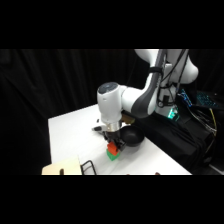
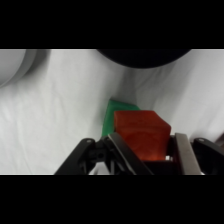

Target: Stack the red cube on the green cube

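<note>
Near the middle of a white worktop (image 1: 70, 135), a white robot arm (image 1: 145, 97) reaches down from the upper right and ends in a gripper (image 1: 113, 142) pointing straight down. Its fingers (image 2: 182, 152) are closed on the two sides of a red cube (image 2: 141, 132), one metal finger pressed to each side, so the red cube is held between them.

Directly beneath the red cube lies a green cube (image 2: 112, 117). From the wrist camera, only a strip of green shows past the red cube's left and far edges. From the side camera, the red cube (image 1: 113, 147) sits right above the green cube (image 1: 113, 155), red over green in one short column; whether the two faces touch or a thin gap remains cannot be told.

Just beside the green cube, on the side toward the arm's base, sits a round black bowl (image 1: 131, 136). The same black bowl fills the top edge of the wrist view, beyond the cubes. A pale grey curved object (image 2: 17, 65) shows at the wrist view's upper left corner; what it is cannot be told. Toward the front edge of the worktop, near the green cube, stand a tan block (image 1: 60, 169) and a thin black wire frame (image 1: 88, 166).
</note>
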